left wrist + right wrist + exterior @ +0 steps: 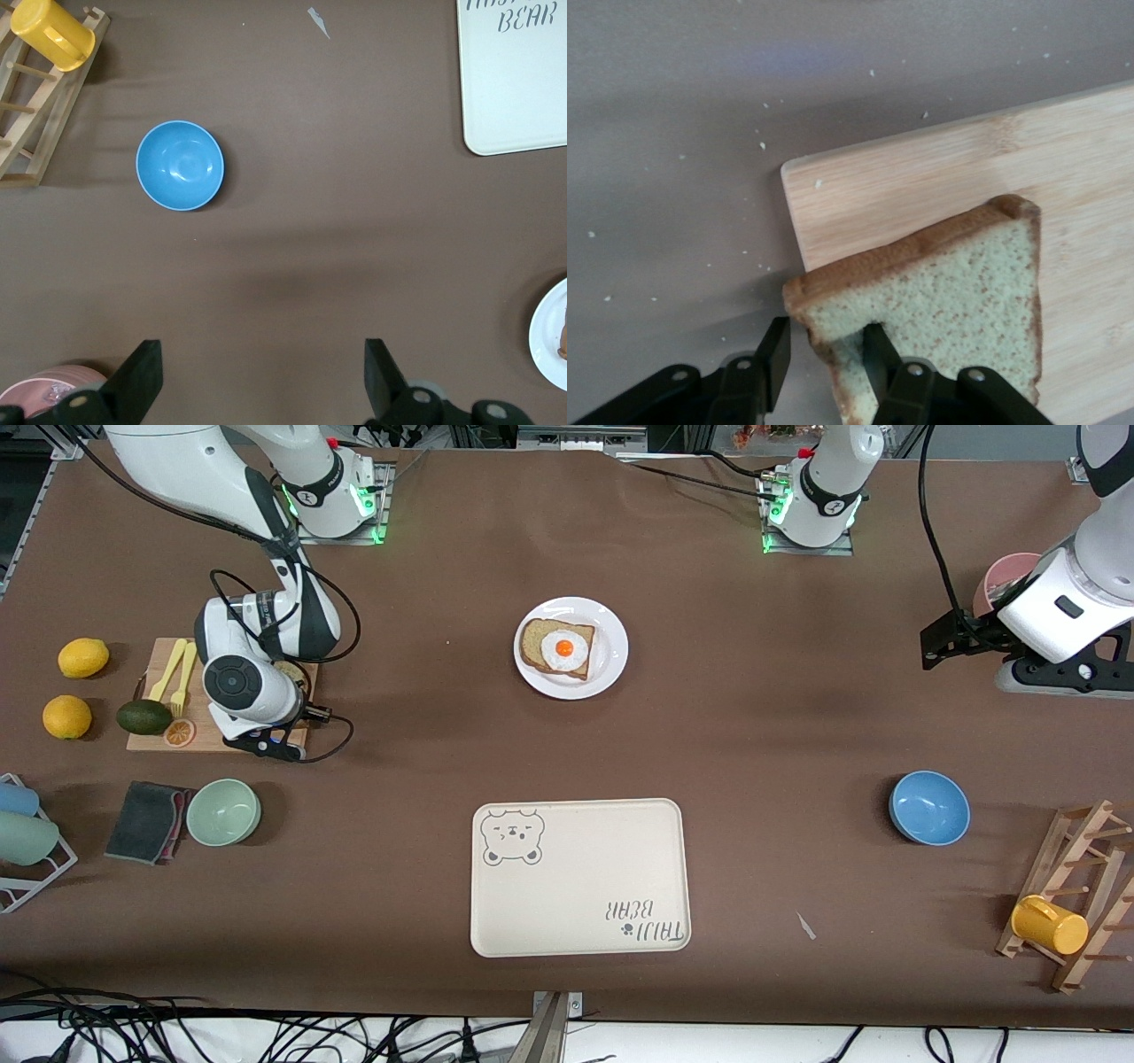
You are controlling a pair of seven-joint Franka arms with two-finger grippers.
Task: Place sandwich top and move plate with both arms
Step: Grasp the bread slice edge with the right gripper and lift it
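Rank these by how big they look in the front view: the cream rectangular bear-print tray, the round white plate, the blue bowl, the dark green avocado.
1. Cream rectangular bear-print tray
2. Round white plate
3. Blue bowl
4. Dark green avocado

The gaps between them are plain, though the tray and bowl lie nearer the camera than the plate.

Both arms [266, 558] are glossy white jointed shells with black bands at the joints and loose black cables. Their round bases sit on metal plates glowing green, each with a small red fitting. The left end effector [261, 390] and right end effector [824, 359] are matte black, with small silver screws.
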